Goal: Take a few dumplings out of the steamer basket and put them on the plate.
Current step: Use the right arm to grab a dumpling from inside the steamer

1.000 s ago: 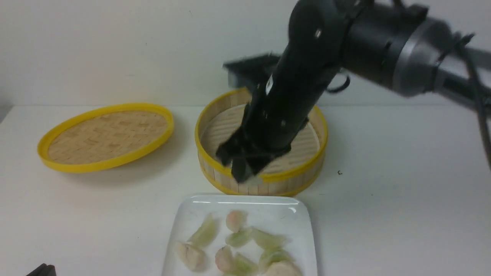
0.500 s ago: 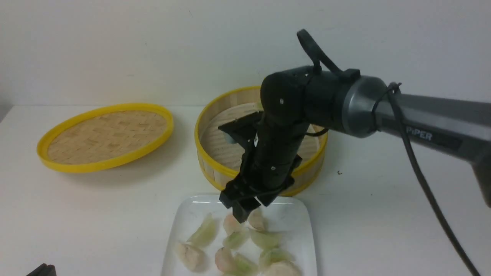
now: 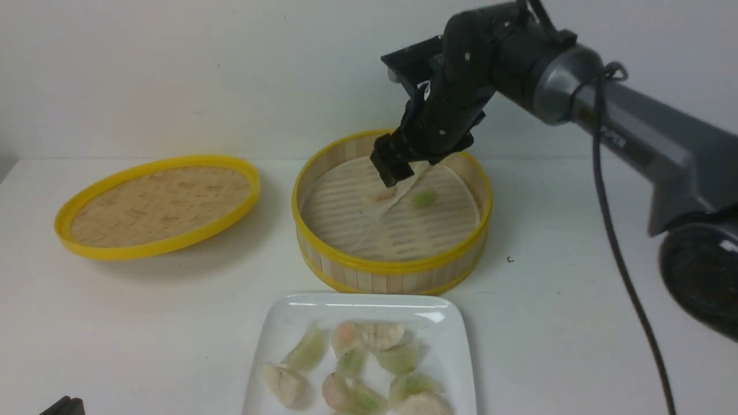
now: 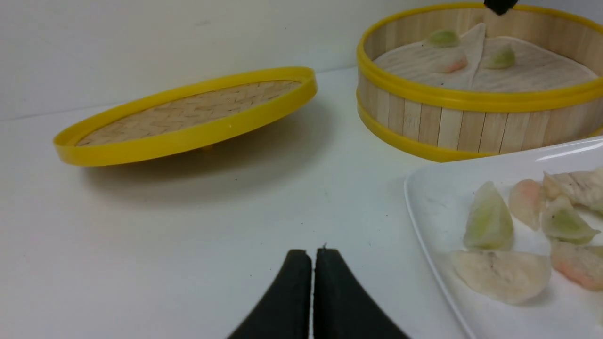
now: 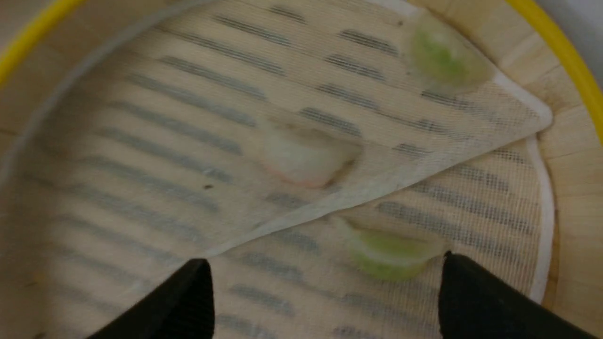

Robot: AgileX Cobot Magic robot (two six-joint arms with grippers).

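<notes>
The steamer basket (image 3: 392,270) stands at the table's middle with a folded paper liner. Three dumplings lie in it: a green one (image 5: 391,252), a whitish-pink one (image 5: 306,157) and another green one (image 5: 443,59). My right gripper (image 3: 393,172) hovers open and empty over the basket's far side; in the right wrist view (image 5: 322,268) the nearest green dumpling lies just ahead of its jaws. The white plate (image 3: 282,331) in front of the basket holds several dumplings (image 3: 380,334). My left gripper (image 4: 313,252) is shut and empty, low over the table left of the plate (image 4: 433,197).
The shallow yellow-rimmed woven lid (image 3: 158,204) lies left of the basket, tilted on its edge. A wall stands close behind the table. The right arm reaches in from the right above the table.
My right gripper let a whitish dumpling go onto the plate's far edge, then rose and moved back over the basket with its jaws open. The left gripper has not moved.
</notes>
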